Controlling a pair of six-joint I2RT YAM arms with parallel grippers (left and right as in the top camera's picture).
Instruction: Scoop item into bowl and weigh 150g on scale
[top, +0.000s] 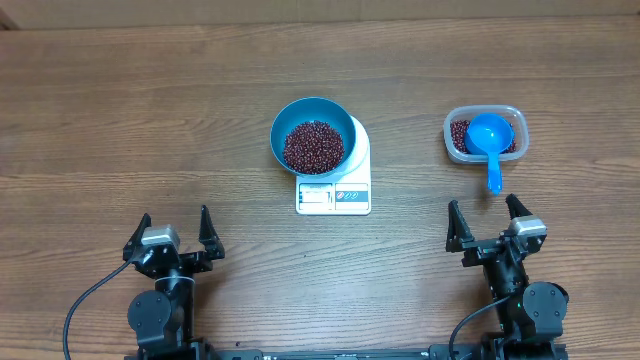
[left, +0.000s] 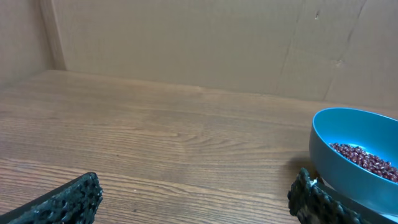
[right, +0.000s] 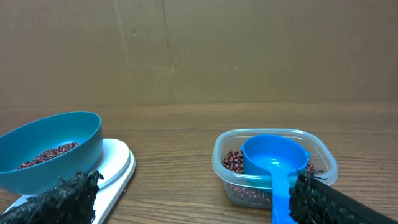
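Beans (top: 313, 147) were heaped in the teal bowl (top: 312, 105) on the scale (top: 333, 196), scoop (top: 489, 135) parked in the tub (top: 452, 121); left gripper (top: 175, 222) and right gripper (top: 483, 210) were spread empty; weight unverified.

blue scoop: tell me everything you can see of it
The small bright-blue plastic-looking scoop has a round deep cup and a straight flat handle. The cup sits opening-up inside the clear rectangular plastic tub, resting on the dark red-brown beans there, and looks empty. The handle lies over the tub's near rim and sticks out toward the robot's side of the table. Nothing grips it.
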